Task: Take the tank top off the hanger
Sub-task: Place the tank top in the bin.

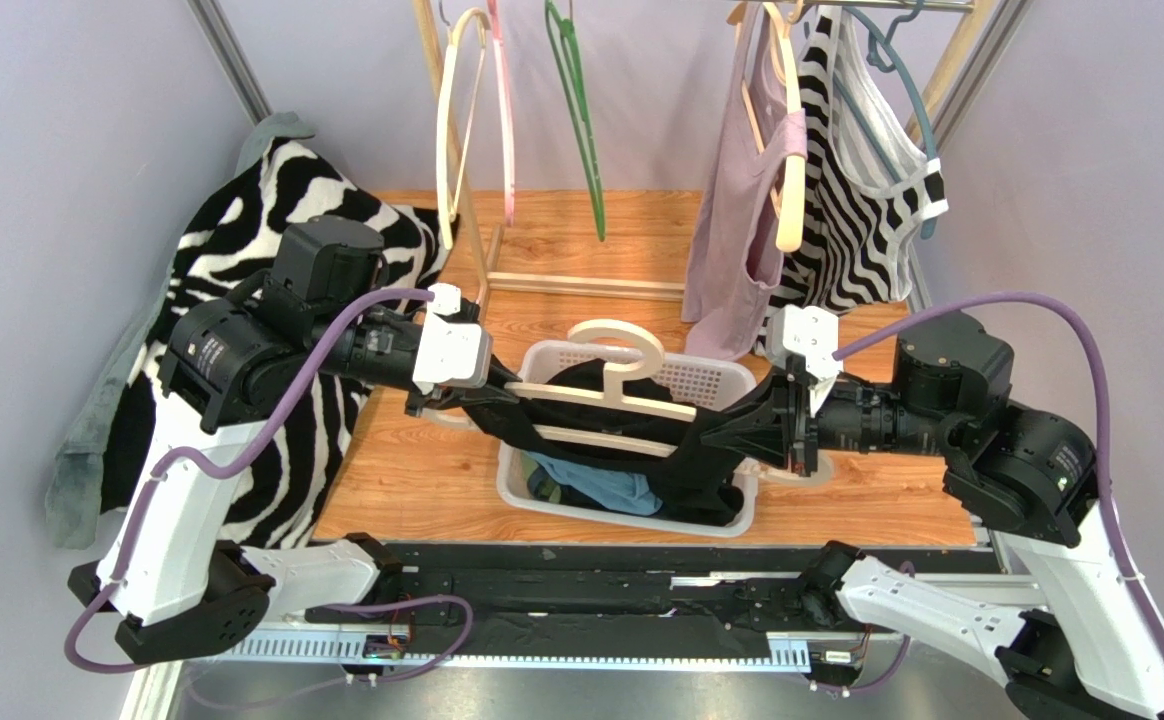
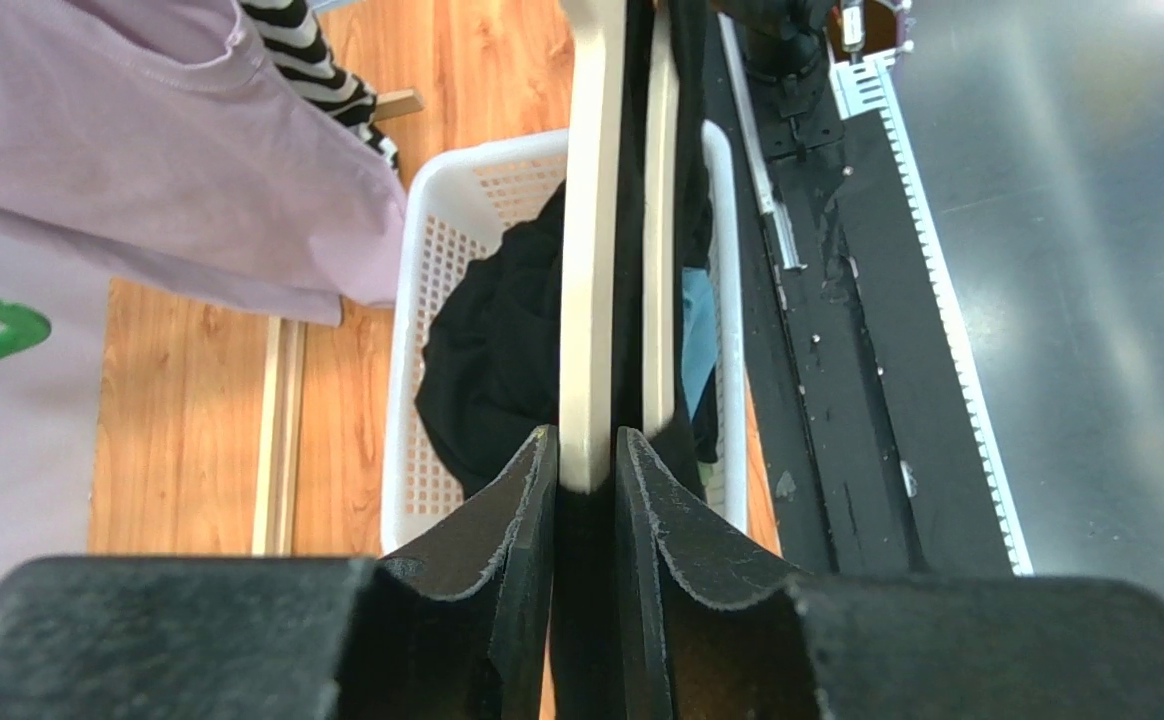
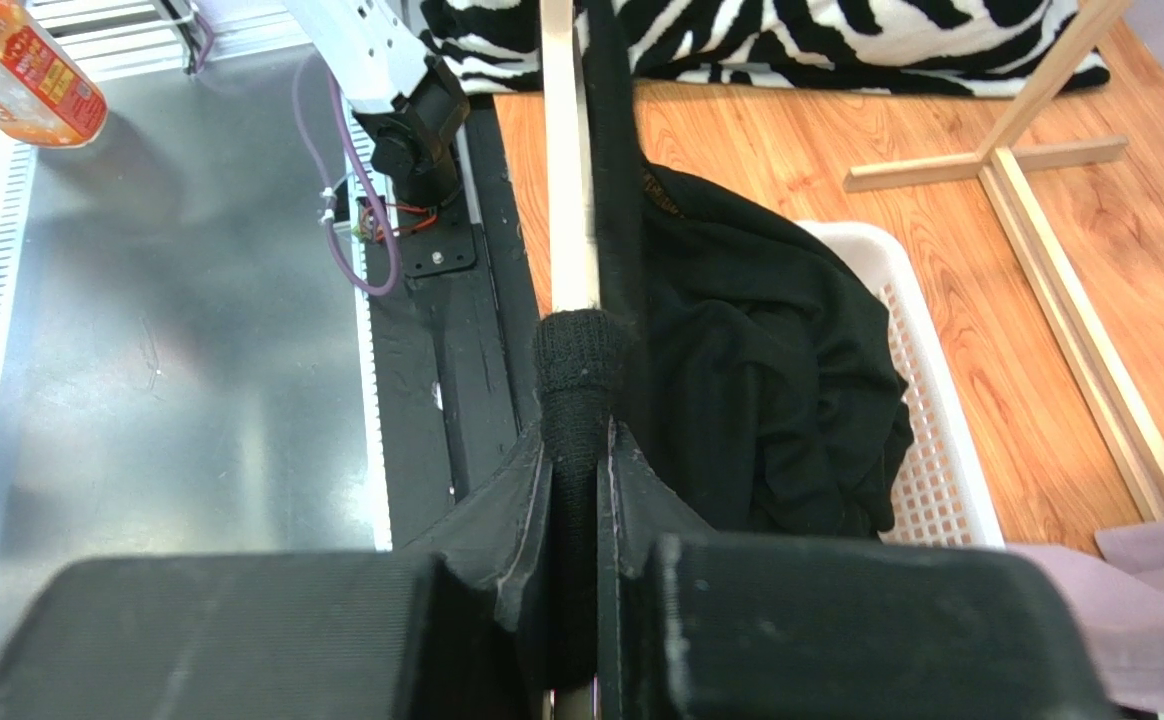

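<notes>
A cream wooden hanger [image 1: 611, 398] carries a black tank top [image 1: 716, 450] and is held level over a white basket [image 1: 701, 383]. My left gripper [image 1: 446, 393] is part open around the hanger's left end; in the left wrist view the jaws [image 2: 585, 450] sit around the cream bar [image 2: 591, 270], with black cloth [image 2: 491, 360] hanging into the basket [image 2: 438, 225]. My right gripper [image 1: 787, 420] is shut on the tank top's strap where it wraps the hanger's right end; in the right wrist view [image 3: 581, 450] the jaws pinch black fabric [image 3: 581, 360] over the bar [image 3: 561, 180].
Behind stands a wooden rack with a pale purple top [image 1: 738, 225], a zebra-striped top [image 1: 859, 180], and empty cream [image 1: 468, 120] and green [image 1: 581, 105] hangers. A zebra blanket [image 1: 273, 225] lies at left. Blue cloth [image 1: 603, 483] lies in the basket. An orange bottle [image 3: 17, 68] lies off the table.
</notes>
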